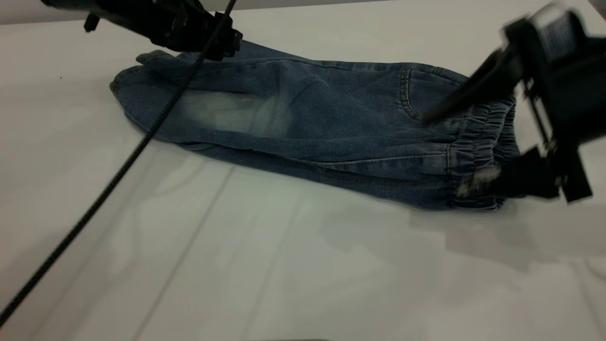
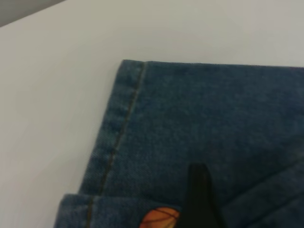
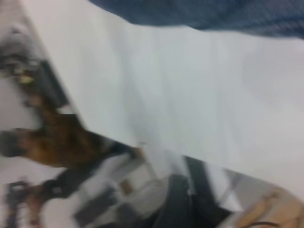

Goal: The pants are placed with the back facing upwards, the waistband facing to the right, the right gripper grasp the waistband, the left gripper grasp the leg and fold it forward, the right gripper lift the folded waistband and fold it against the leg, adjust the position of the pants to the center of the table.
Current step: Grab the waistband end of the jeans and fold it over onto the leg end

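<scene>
The pants lie folded lengthwise on the table, one leg over the other, with the faded plain leg on top. The waistband points right. My right gripper is open and blurred, one finger above the waistband and one at its near edge. My left gripper hovers open over the hem end at the far left. In the left wrist view one dark finger rests over the denim. An orange ball of the printed leg peeks from under the top layer.
The left arm's black cable runs diagonally over the table's near left part. The right wrist view shows a strip of denim, bare tabletop and its edge, with room clutter beyond.
</scene>
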{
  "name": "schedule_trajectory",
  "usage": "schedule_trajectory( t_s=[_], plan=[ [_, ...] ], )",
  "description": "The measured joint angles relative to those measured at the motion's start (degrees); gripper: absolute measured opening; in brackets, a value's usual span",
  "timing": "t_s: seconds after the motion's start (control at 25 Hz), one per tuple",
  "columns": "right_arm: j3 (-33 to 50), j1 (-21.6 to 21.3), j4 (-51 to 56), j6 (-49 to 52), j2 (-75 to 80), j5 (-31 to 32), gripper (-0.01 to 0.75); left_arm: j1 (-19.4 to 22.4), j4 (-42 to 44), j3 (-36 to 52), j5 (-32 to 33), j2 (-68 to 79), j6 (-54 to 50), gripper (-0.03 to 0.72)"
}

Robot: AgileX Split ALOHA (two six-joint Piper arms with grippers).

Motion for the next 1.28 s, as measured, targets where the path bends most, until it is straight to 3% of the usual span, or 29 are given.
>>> schedule_trajectory(
  t_s=[0.12,0.32,0.64,1.28],
  plan=[
    [0.33,3.3,1.4,1.11,0.0,-7.28,0.542,-0.97,0.26,0.0,2.29,-1.11,-0.19,0.485],
    [0.57,3.6,7.6,2.24,0.1,-14.48,0.542,-3.36,0.35,0.0,3.73,-1.25,-0.26,0.485],
    [0.3,3.6,13.52,3.85,6.68,-13.36,0.542,-6.0,0.68,0.0,5.08,-1.25,-0.4,0.485],
    [-3.91,3.6,14.43,-1.8,7.46,-18.42,0.542,-6.05,0.78,0.0,8.99,-1.3,-0.4,0.485]
  ],
)
